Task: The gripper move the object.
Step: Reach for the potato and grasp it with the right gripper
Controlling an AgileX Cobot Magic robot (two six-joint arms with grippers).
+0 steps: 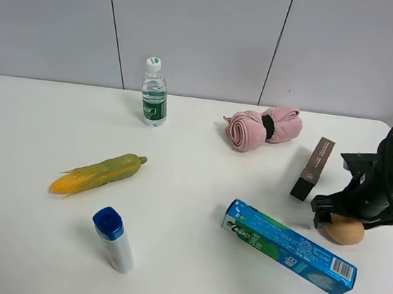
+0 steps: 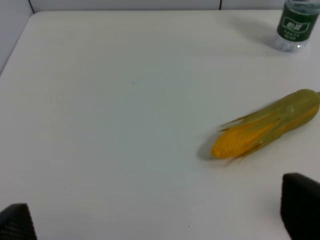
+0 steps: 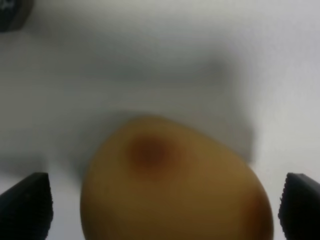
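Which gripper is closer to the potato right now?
Right. The right gripper sits over the potato, fingers open on either side; the left gripper is far off, near the corn.

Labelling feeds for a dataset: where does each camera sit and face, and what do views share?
Exterior high: mounted high, looking down at the table and wall; right tool over the potato.
Left wrist: on the left arm, facing corn and bottle; left tool fingertips show.
Right wrist: on the right arm, close above potato; fingertips flank it.
Shared: corn, in exterior and left wrist.
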